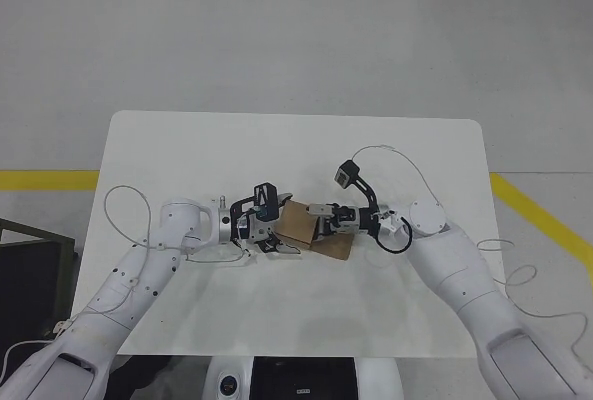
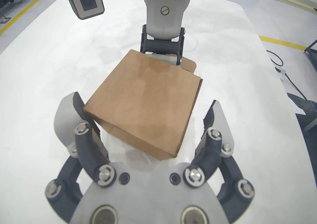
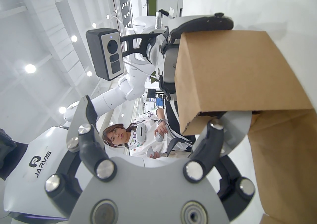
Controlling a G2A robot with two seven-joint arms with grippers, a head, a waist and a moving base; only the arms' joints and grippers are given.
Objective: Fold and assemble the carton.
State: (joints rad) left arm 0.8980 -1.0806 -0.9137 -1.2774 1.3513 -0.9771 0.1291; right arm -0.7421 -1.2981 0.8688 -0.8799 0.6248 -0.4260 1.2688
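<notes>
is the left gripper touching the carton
Touching. In the left wrist view one finger of the left gripper meets the carton at its corner; the other stands clear.

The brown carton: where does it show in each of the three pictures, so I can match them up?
Top view: the carton lies mid-table between the left pincer and the right pincer.
Left wrist view: the carton sits just ahead of the left pincer's open fingers, the right pincer at its far edge.
Right wrist view: the carton looms close against one finger of the open right pincer.
Shared landmark: the white table beneath it.
</notes>
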